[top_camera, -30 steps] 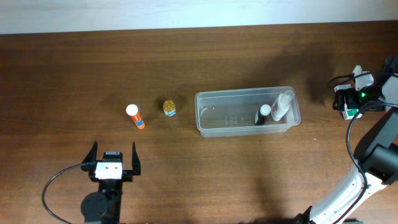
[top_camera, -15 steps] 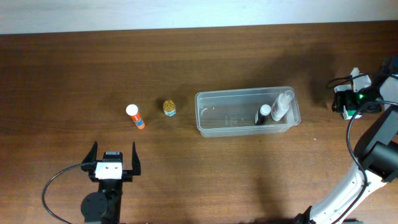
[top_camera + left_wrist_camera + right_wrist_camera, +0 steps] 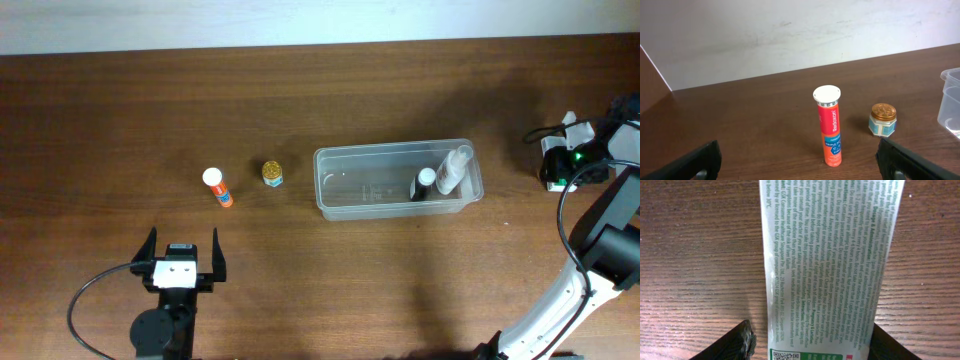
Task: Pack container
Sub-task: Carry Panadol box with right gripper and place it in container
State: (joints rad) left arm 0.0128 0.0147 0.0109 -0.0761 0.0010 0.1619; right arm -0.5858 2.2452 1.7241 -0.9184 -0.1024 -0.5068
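Here: Redoxon tube [image 3: 828,125] upright; left fingers [image 3: 695,161] spread; right fingers [image 3: 737,342] spread around green-printed box [image 3: 820,265].

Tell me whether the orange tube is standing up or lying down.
Standing up. In the left wrist view the orange tube rests on its base on the table, white cap on top.

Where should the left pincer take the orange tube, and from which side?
I'd grip the orange tube on its straight body below the white cap, coming in level from the arm's own side. It stands upright, round and slim, and the little jar beside it stands apart, leaving room either side.
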